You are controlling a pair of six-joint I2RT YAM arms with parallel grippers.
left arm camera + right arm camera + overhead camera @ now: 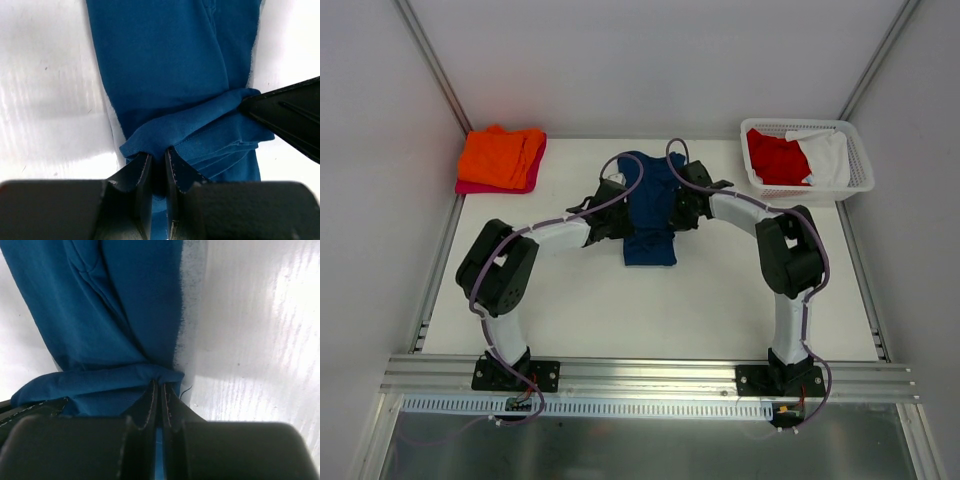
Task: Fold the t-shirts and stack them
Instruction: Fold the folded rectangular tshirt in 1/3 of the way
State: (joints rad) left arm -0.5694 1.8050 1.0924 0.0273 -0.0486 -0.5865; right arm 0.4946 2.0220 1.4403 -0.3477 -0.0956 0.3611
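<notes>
The navy blue t-shirt [650,210] lies as a long narrow strip in the middle of the table. My left gripper [623,215] is shut on a bunched fold at its left edge; the left wrist view shows the cloth [165,65] pinched at the gripper [158,157]. My right gripper [677,212] is shut on the right edge of the same fold; the right wrist view shows the cloth [100,315] pinched at the gripper [158,390]. An orange t-shirt [501,154] lies folded on a magenta-pink one [480,186] at back left.
A white lattice basket [807,186] at back right holds a red t-shirt [775,158] and a white one [828,158]. Metal frame rails run along both sides and the near edge. The right gripper's finger [290,112] shows in the left wrist view.
</notes>
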